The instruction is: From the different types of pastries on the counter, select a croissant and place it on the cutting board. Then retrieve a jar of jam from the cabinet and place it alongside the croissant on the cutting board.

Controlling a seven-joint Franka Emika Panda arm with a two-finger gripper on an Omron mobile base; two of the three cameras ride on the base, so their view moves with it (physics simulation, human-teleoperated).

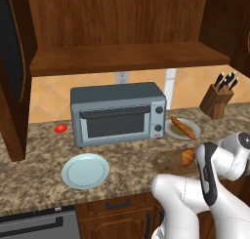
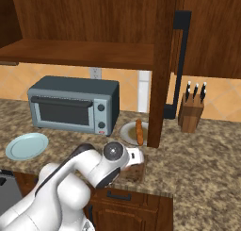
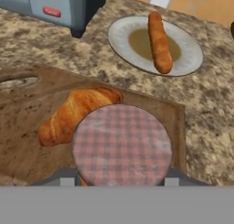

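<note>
In the hand view the jar of jam, seen from above by its pink checked lid, sits between my two finger tips. My gripper is shut on it, over the dark wooden cutting board. The golden-brown croissant lies on the board, touching the jar's left side. In the left base view the croissant rests on the board just beside my forearm. The stick pastry lies on a white plate beyond the board. The cabinet shelf is bare.
A grey toaster oven stands at the back of the granite counter. A light blue plate lies in front of it and a small red item to its left. A knife block is at the right, behind the open cabinet door.
</note>
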